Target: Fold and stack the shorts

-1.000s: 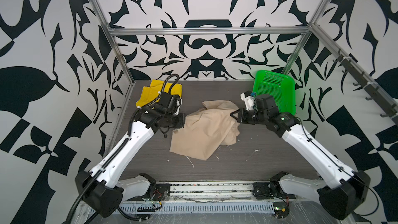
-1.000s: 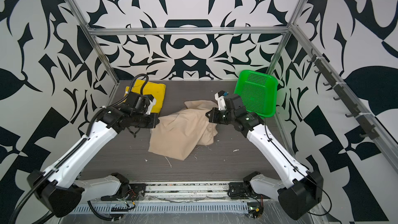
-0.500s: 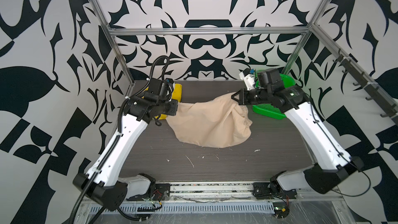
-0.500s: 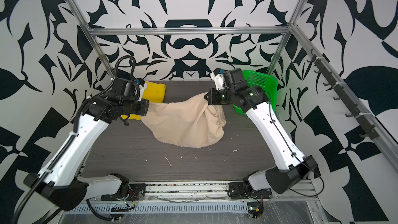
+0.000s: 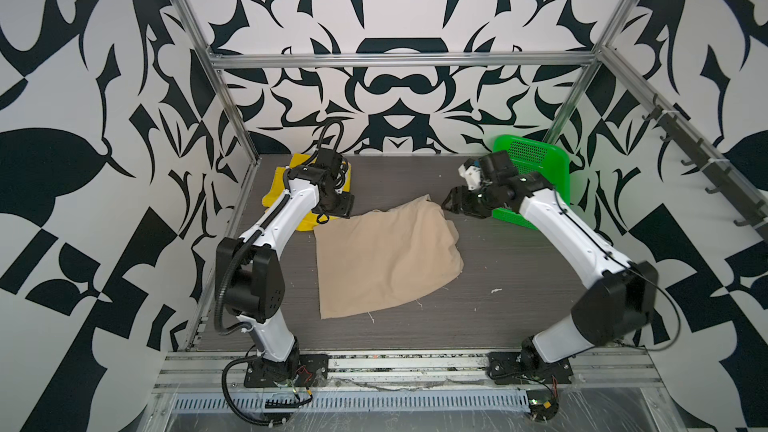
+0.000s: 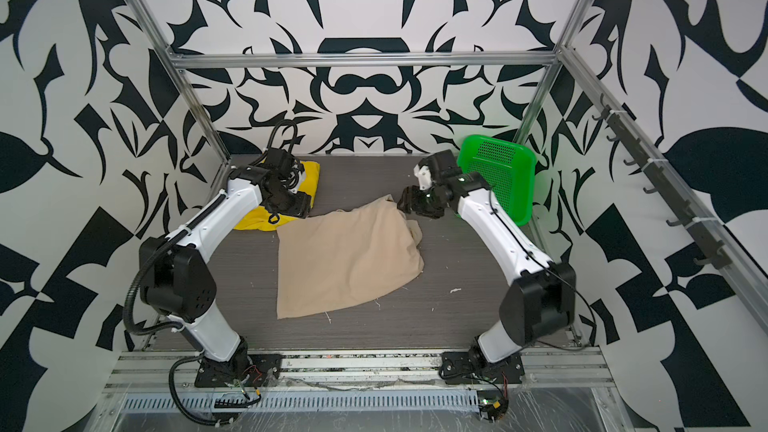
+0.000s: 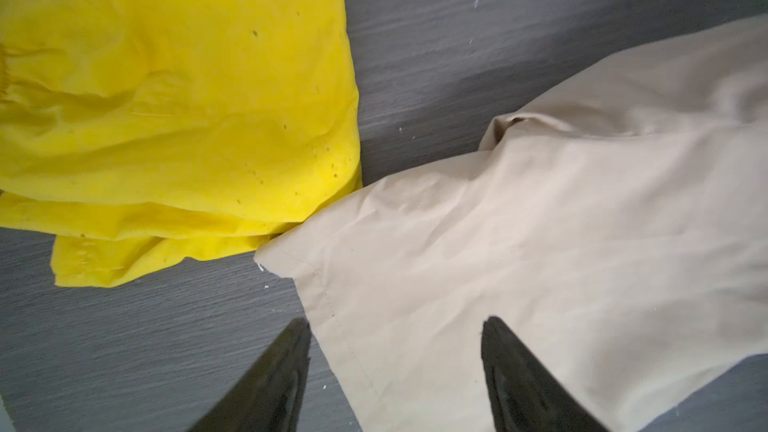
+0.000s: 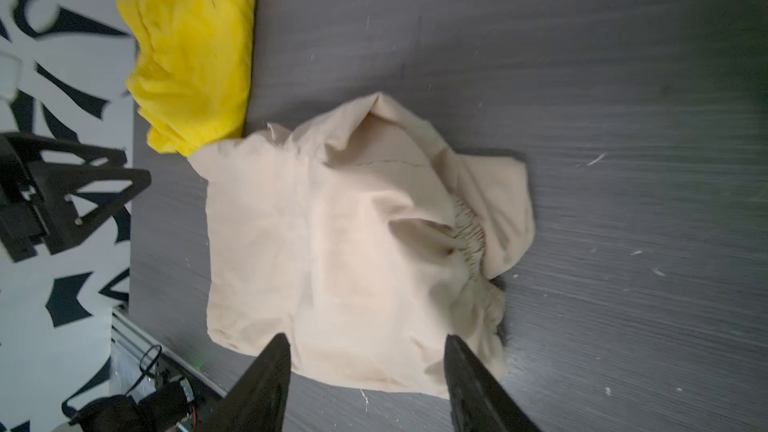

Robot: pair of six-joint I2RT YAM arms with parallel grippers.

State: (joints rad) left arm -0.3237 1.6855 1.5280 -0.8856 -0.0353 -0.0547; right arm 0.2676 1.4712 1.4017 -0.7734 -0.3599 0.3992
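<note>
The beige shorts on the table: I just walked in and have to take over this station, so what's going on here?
A shorts-folding job is under way. The beige shorts lie on the table, roughly folded but rumpled, not yet stacked. The robot's left hand and right hand are both open above their far edge, holding nothing. The yellow shorts sit at the back left, touching a beige corner. A green basket stands tilted at the back right.

Right of the beige shorts (image 5: pixel 386 259) the table (image 5: pixel 519 272) lies bare; yellow shorts (image 5: pixel 274 192) crowd their left. A green basket (image 5: pixel 540 160) blocks the far-right corner.
</note>
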